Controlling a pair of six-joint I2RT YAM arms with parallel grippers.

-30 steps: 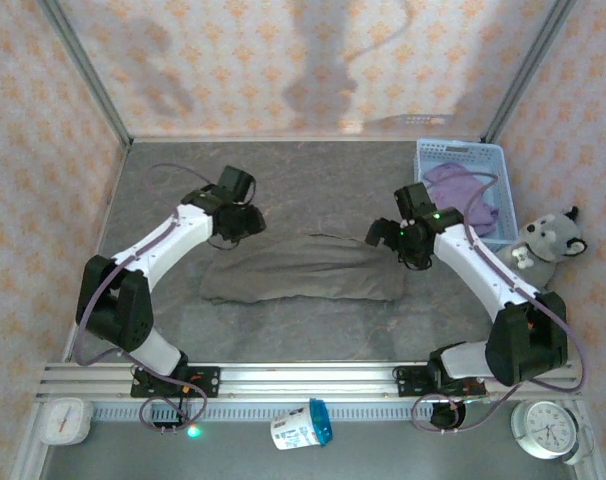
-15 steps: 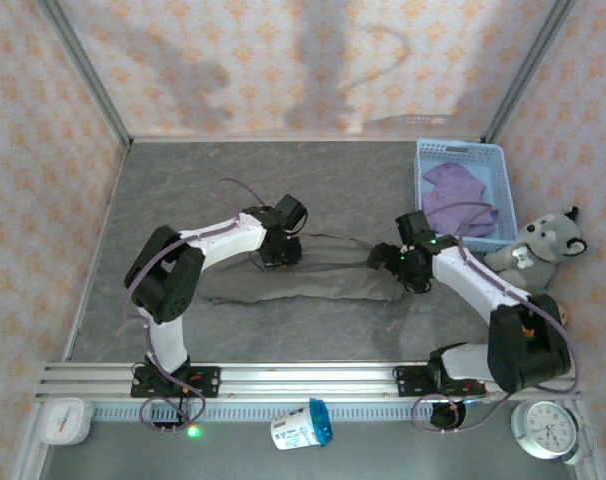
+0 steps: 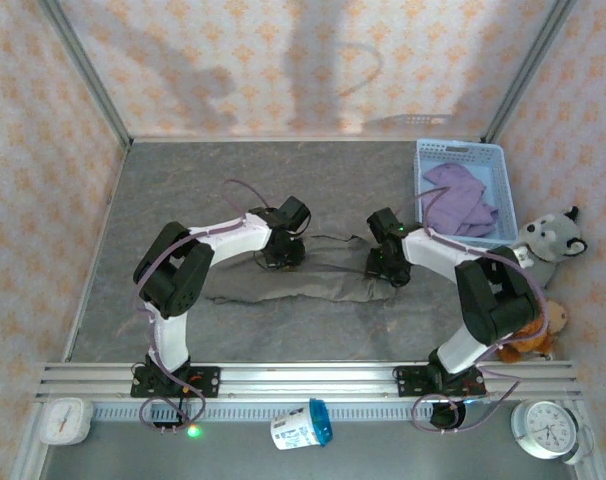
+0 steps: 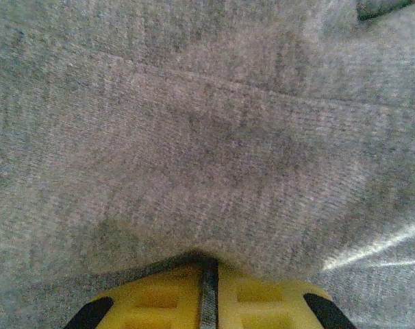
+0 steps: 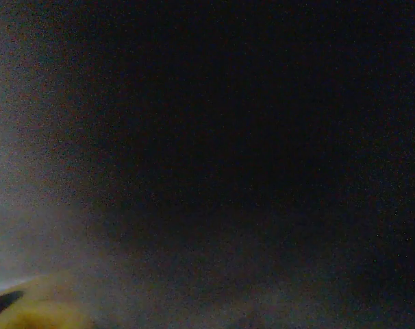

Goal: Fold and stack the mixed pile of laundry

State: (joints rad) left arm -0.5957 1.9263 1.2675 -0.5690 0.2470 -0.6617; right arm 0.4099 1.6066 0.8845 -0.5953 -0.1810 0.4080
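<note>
right end effector tips buried in olive-grey garment; right wrist view dark, blurred.

Grey table, four items.
Olive-grey garment spread flat at centre; light blue basket in far right corner; plush wolf toy and orange-brown plush toy at right edge.

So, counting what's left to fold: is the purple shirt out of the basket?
No, the purple shirt lies bunched inside the blue basket.

White arm links, black joints, purple cables, yellow jaws
</note>
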